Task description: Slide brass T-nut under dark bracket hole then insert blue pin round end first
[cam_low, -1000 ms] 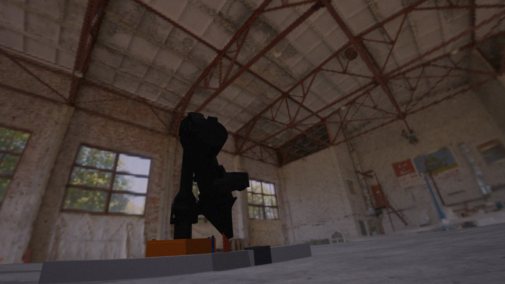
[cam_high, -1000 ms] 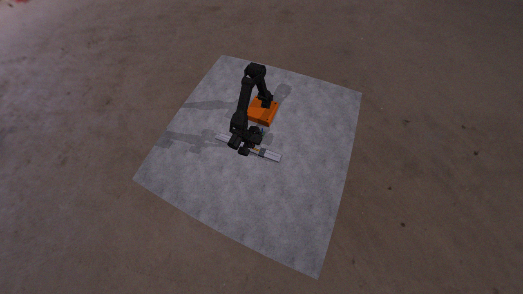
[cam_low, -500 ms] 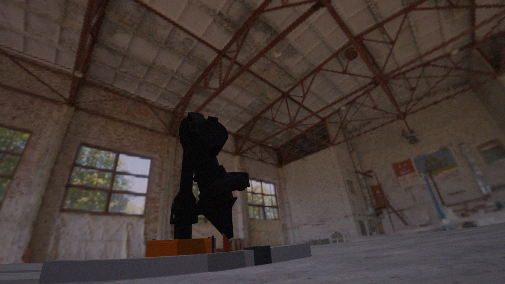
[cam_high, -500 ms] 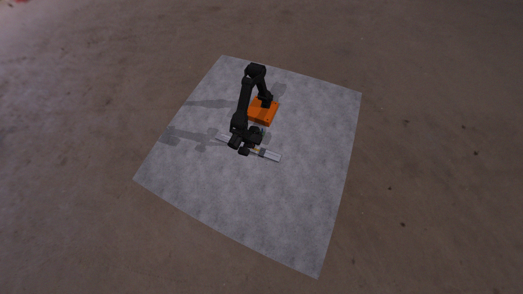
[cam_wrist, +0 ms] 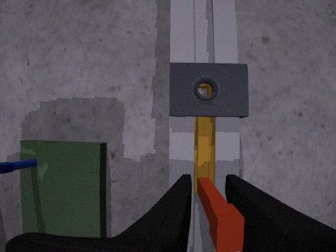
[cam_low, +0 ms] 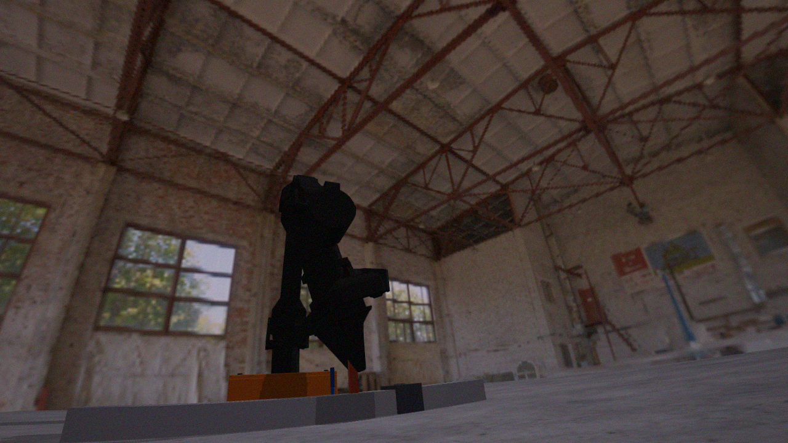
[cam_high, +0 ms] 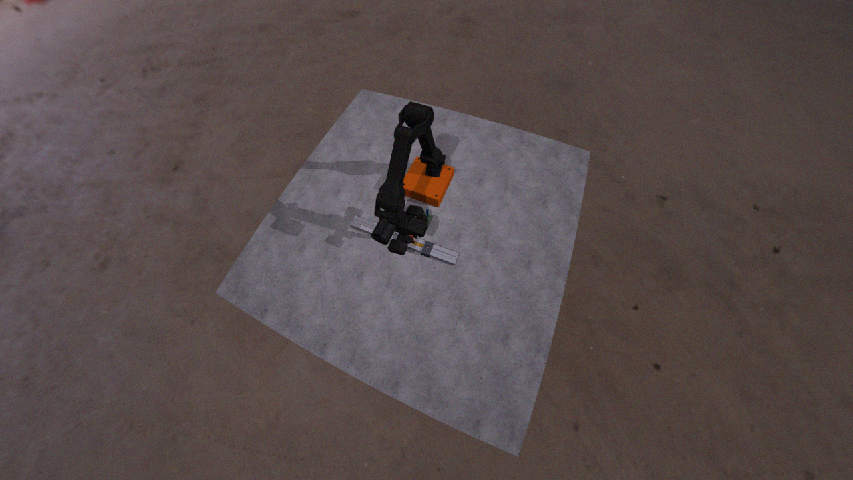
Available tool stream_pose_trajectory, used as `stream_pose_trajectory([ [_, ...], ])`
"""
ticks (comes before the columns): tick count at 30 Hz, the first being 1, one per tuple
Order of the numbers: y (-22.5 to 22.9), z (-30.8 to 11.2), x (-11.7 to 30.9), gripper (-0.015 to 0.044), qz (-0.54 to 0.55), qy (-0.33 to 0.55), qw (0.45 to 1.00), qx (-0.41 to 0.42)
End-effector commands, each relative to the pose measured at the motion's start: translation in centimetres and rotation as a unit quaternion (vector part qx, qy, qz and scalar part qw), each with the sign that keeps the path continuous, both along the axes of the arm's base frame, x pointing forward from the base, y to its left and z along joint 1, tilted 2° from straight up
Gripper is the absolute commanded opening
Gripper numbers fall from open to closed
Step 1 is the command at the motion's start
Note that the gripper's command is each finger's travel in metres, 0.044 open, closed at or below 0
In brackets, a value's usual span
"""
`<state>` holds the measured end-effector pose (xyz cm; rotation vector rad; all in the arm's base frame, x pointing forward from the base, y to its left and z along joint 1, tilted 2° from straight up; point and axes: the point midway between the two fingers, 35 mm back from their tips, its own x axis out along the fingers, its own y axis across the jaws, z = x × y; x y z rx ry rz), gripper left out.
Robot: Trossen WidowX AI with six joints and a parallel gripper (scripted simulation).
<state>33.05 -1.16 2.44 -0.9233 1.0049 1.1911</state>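
Brass nut [cam_high: 419, 244] [cam_wrist: 204, 150] lies in the rail [cam_high: 444, 255] [cam_low: 192, 421] [cam_wrist: 182, 35], top view, reaching the dark bracket [cam_high: 427, 249] [cam_low: 409, 398] [cam_wrist: 225, 103]. Exterior: the handle [cam_high: 410, 239] [cam_low: 352, 379] [cam_wrist: 229, 227] stands beside the bracket, under the gripper [cam_high: 409, 237] [cam_low: 359, 368] [cam_wrist: 207, 182]. Wrist: 2 fingers part around it, unclamped; a sideways exit could drag the nut. Brass rims the bracket's hole off-centre, so the pin [cam_high: 427, 211] [cam_low: 332, 379] [cam_wrist: 17, 166] may jam. Bare rail extends beyond the bracket; the tray's edge [cam_high: 430, 219] [cam_wrist: 103, 192] is left of it.

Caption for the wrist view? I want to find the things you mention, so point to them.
Black gripper [cam_wrist: 207, 182] open around orange handle [cam_wrist: 229, 227]; brass T-nut [cam_wrist: 204, 150] reaching under dark rectangular bracket [cam_wrist: 182, 89].
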Motion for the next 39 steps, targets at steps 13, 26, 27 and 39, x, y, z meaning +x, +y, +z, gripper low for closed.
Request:
stream_pose_trajectory([
  [13, 1.0, 8.1, 0.3, 0.0381, -0.094, 0.055, 0.985, -0.135],
  [26, 1.4, 8.6, -0.5, 0.044, -0.159, 0.065, 0.976, -0.134],
  [27, 1.6, 8.7, -1.2, 0.044, -0.203, 0.072, 0.968, -0.131],
  [39, 3.1, 8.6, -10.7, 0.044, -0.669, 0.135, 0.727, -0.079],
])
